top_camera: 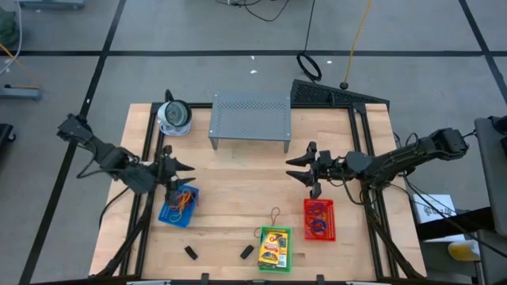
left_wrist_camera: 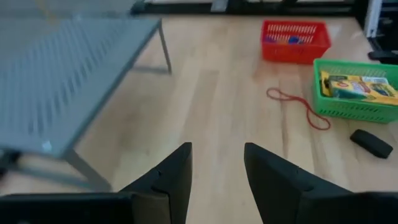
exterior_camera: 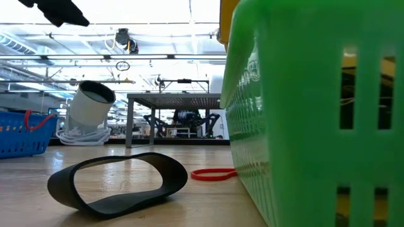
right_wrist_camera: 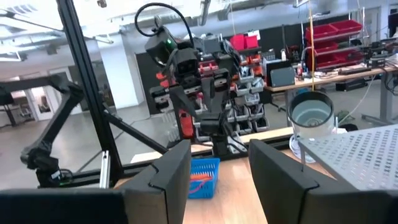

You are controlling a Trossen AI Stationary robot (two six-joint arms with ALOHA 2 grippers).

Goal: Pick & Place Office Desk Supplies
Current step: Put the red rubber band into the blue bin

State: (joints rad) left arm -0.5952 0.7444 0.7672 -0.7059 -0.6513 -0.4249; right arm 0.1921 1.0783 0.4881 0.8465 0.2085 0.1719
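Note:
My left gripper (top_camera: 187, 168) hangs open high in the air beyond the far end of the blue basket (top_camera: 178, 206), which holds orange and red rubber bands. My right gripper (top_camera: 291, 169) is open in the air over bare table, beyond the red basket (top_camera: 319, 220). Nothing lies between either pair of fingers in the wrist views (left_wrist_camera: 217, 155) (right_wrist_camera: 219, 152). Crayon boxes (left_wrist_camera: 357, 86) lie in the green basket (top_camera: 275, 248). A red rubber band (left_wrist_camera: 298, 102) lies flat on the table beside it. Two black clips (top_camera: 191, 252) (top_camera: 246, 252) lie near the table's near edge.
The grey perforated shelf (top_camera: 249, 119) stands on its legs at the far middle, with a round white-grey object (top_camera: 174, 117) to its left. In the low view a black loop-shaped clip (exterior_camera: 120, 183) and the green basket's wall (exterior_camera: 315, 113) stand close to the camera.

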